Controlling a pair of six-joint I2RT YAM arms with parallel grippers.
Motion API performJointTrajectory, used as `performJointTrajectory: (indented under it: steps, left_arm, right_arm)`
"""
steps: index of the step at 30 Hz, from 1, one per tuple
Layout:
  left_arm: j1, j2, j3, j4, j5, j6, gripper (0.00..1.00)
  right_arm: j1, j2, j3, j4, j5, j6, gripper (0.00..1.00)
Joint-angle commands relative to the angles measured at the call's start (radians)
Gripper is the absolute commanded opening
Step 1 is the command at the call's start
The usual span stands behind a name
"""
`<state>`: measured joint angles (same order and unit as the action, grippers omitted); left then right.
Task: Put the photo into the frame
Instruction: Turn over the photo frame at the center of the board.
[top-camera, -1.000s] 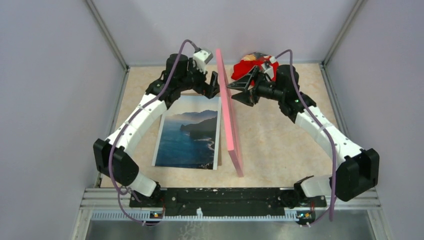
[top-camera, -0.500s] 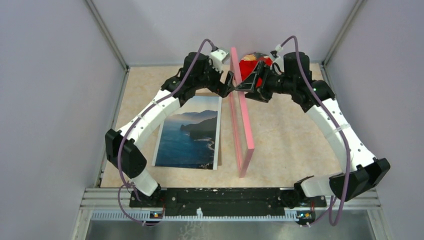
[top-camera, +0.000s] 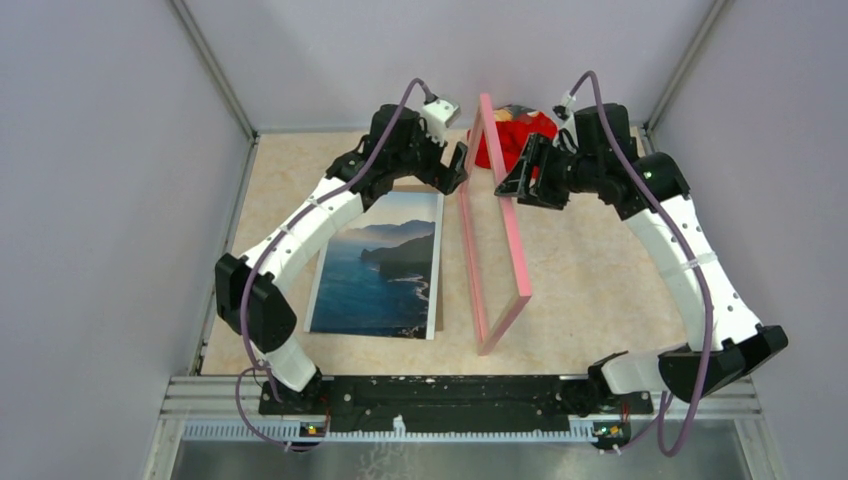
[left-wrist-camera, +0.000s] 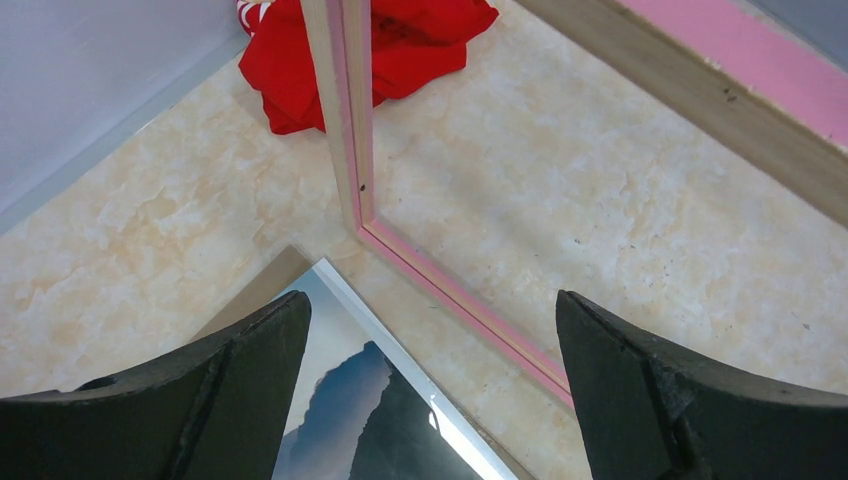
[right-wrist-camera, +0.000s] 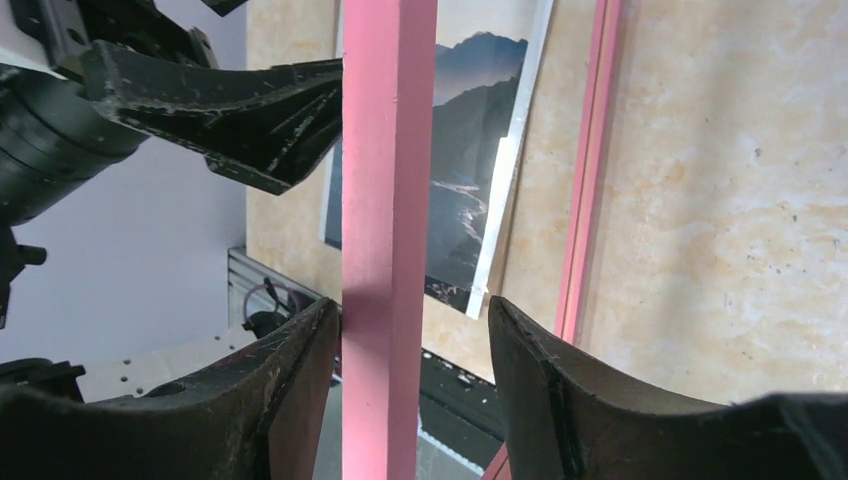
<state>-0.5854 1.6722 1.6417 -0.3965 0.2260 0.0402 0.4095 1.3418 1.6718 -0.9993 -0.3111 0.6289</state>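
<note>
The pink frame (top-camera: 517, 245) stands on one long edge at mid-table, its top rail leaning right. My right gripper (top-camera: 510, 175) straddles that top rail near its middle. In the right wrist view the rail (right-wrist-camera: 388, 150) touches the left finger (right-wrist-camera: 290, 370), with a gap to the other, so the right gripper (right-wrist-camera: 410, 305) is open. The photo (top-camera: 375, 270) lies flat left of the frame. My left gripper (top-camera: 456, 172) hangs wide open over the photo's far right corner (left-wrist-camera: 340, 400), beside the frame's bottom rail (left-wrist-camera: 440, 285), holding nothing.
A red cloth heap (top-camera: 530, 128) lies at the back behind the frame. A brown backing board (left-wrist-camera: 255, 290) sticks out from under the photo's far edge. Metal rails and grey walls close in the table on both sides.
The frame's top rail has swung to the right, so the frame leans further over. My right gripper moved right with it and its jaws narrowed. The left arm moved right, then held.
</note>
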Motion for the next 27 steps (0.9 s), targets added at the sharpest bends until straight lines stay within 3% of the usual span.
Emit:
performJointTrajectory:
  steps: [1,6,11,15,22,24,27]
  left_arm:
    - [-0.006,-0.002,0.004,0.016,-0.011,0.008,0.99]
    - [-0.005,0.010,0.018,-0.001,-0.023,0.018,0.99]
    - [-0.006,0.012,-0.027,-0.015,-0.057,0.038,0.99]
    - [-0.006,-0.010,-0.104,0.009,-0.088,0.073,0.99]
    - [-0.005,-0.034,-0.224,0.017,-0.154,0.116,0.98]
    - [-0.005,-0.030,-0.243,0.014,-0.170,0.122,0.98]
    - [-0.005,-0.028,-0.267,0.010,-0.175,0.133,0.98]
  right_arm:
    - [-0.008,-0.021,0.035,-0.039,0.014,-0.037,0.59]
    - [-0.008,-0.021,0.053,-0.048,0.034,-0.039,0.59]
    - [-0.008,-0.013,0.057,-0.118,0.170,-0.089,0.46]
    - [-0.008,-0.024,-0.030,-0.149,0.295,-0.146,0.38]
    - [-0.009,-0.117,-0.239,-0.083,0.438,-0.186,0.36]
    - [-0.010,-0.142,-0.289,-0.066,0.484,-0.184,0.29]
    - [-0.009,-0.195,-0.397,-0.006,0.530,-0.212,0.08]
